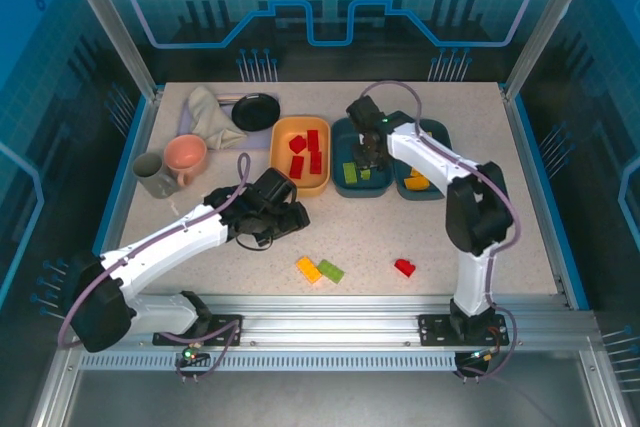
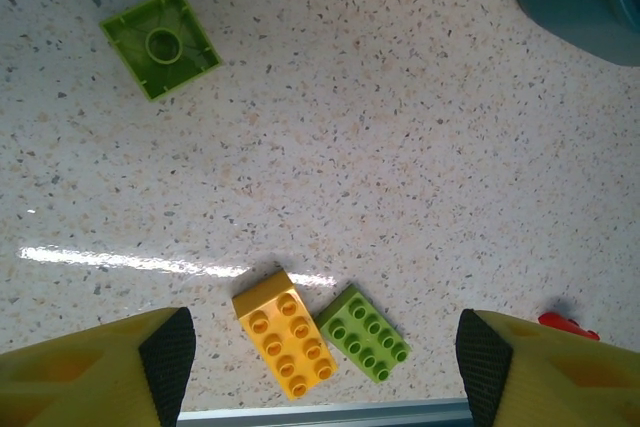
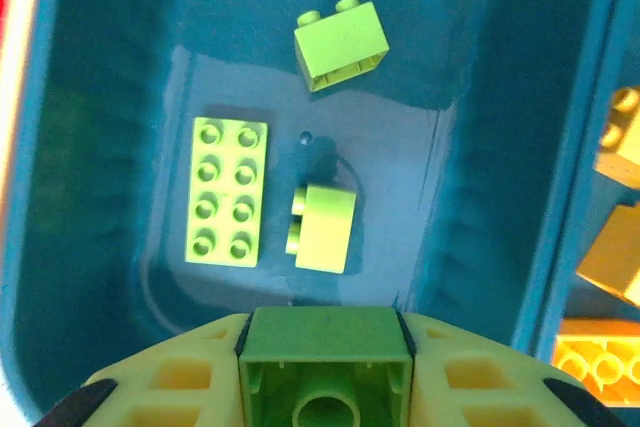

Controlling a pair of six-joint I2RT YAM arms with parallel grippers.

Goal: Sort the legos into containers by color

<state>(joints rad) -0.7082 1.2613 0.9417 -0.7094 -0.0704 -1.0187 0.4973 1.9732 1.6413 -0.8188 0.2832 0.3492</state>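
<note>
Though the frame bottom cuts off the right gripper (image 3: 325, 387), its yellow fingers (image 3: 130, 387) clearly pinch a held lime brick (image 3: 325, 342), hollow underside toward the cam, hanging over the middle teal tray (image 3: 110, 97). From above, that brick is hidden under the wrist. The right arm reaches fwd, elbow bent, wrist pointing down at the tray.

Inside the tray: an 8-stud lime plate (image 3: 227, 190) lying flat and two small lime bricks (image 3: 342, 42), one of them on its side beside the plate. The right teal tray (image 1: 425, 194) holds yellow-orange bricks (image 3: 610, 257), cropped at the wrist view's edge. The light orange tray (image 1: 300, 190), left of both, holds red bricks (image 1: 305, 152).

The left gripper (image 2: 325, 362) hovers over the table w/ jaws spread wide, nothing between them. The left arm stretches diagonally toward centre. Ahead of it lie a yellow-orange 8-stud brick (image 2: 285, 332) and a green 8-stud brick (image 2: 365, 332) side by side. An upturned lime brick (image 2: 160, 42) sits farther off. A loose red brick (image 2: 568, 323) is mostly hidden by a finger.
</note>
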